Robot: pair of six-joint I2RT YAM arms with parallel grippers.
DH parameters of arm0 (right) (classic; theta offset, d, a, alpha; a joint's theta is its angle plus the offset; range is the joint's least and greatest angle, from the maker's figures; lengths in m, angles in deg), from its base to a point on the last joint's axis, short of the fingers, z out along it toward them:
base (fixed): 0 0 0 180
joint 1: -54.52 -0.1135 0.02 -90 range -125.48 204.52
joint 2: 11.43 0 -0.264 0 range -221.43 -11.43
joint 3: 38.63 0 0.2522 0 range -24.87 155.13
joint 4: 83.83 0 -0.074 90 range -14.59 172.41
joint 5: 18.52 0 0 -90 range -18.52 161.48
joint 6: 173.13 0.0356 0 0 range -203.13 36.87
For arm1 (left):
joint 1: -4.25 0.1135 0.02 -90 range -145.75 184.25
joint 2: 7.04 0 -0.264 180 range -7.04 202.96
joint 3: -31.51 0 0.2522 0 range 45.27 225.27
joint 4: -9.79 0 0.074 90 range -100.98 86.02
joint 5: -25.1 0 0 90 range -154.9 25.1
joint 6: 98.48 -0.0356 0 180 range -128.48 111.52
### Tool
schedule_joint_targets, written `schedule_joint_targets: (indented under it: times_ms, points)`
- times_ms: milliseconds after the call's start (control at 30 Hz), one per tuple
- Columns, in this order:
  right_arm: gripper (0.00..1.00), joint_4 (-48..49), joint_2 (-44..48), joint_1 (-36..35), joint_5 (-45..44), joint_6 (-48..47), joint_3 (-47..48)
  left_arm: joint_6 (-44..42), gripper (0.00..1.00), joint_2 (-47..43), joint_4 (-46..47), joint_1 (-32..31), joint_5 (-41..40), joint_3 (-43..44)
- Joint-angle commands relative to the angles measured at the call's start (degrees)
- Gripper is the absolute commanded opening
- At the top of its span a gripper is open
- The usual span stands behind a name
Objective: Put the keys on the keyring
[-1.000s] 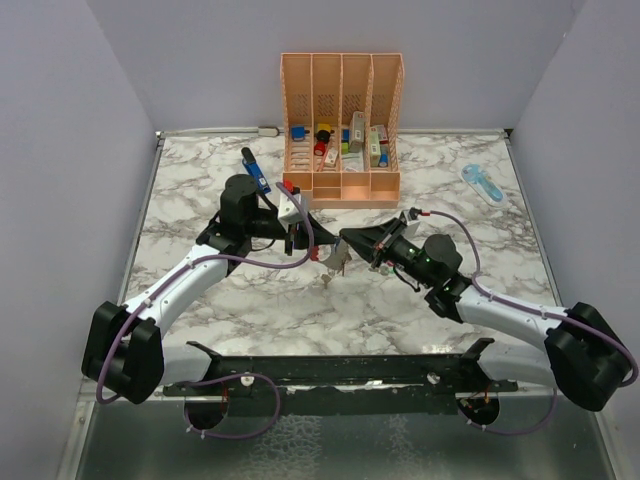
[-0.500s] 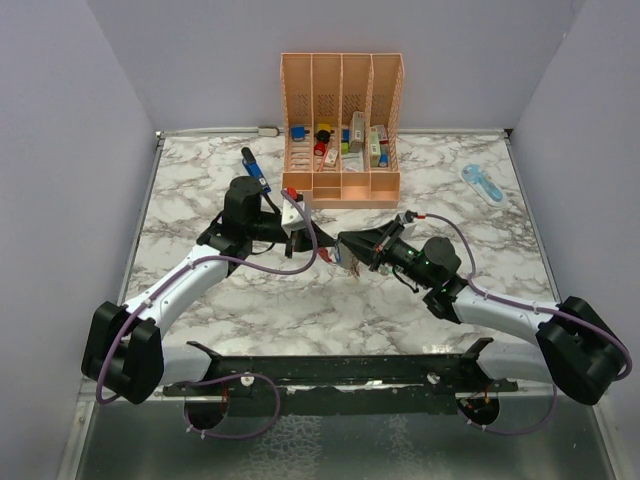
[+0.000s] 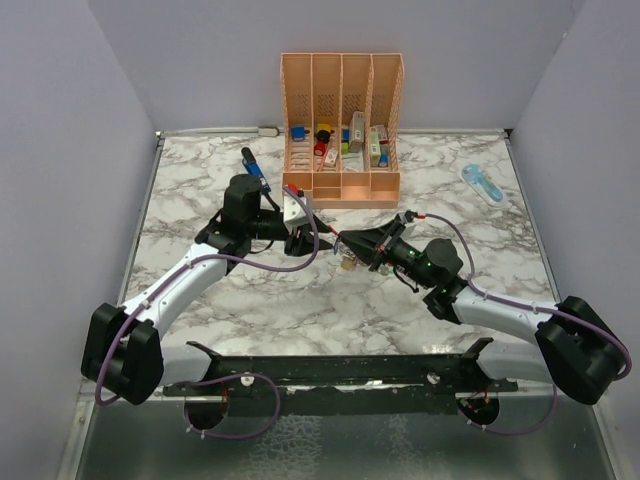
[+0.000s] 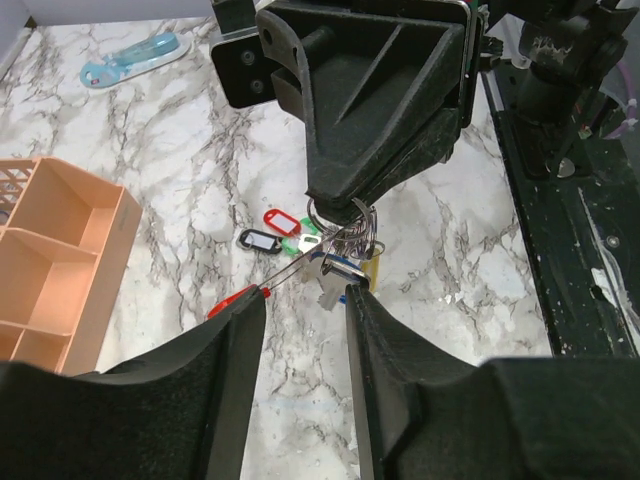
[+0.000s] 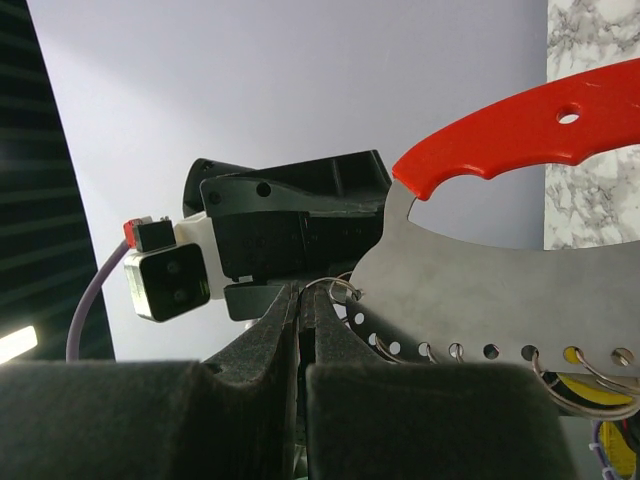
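Over the centre of the tabletop (image 3: 250, 300), right gripper (image 3: 344, 243) clamps the keyring (image 5: 480, 300); left gripper (image 4: 303, 300), jaws parted, straddles the keys (image 4: 338, 266), and one unheld could drop.

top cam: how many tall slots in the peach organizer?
4, side by side, left to right, across the organizer at the table's back edge. None look hidden.

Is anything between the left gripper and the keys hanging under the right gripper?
Nothing visible. The keys hang from the right gripper's tip, just beyond the left gripper's parted fingers. A red handle sits beside one finger, not across the gap.
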Motion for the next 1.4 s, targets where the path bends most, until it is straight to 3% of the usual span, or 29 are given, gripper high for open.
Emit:
schedule_joint_targets:
  times_ms: [0, 633, 1367]
  points:
    - [0.01, 3.5, 1.0, -0.3, 2.6, 0.9, 0.1, -2.6, 0.42, -1.9, -2.6, 0.1, -2.3, 2.1]
    - [0.01, 2.3, 1.2, -0.3, 4.0, 0.8, -0.6, -10.1, 0.52, -3.6, -6.5, 0.1, 7.3, 3.9]
    - [0.01, 1.0, 0.4, -0.2, 6.9, 0.8, 1.3, -14.3, 0.48, 2.1, -8.2, 0.1, 11.9, 2.1]
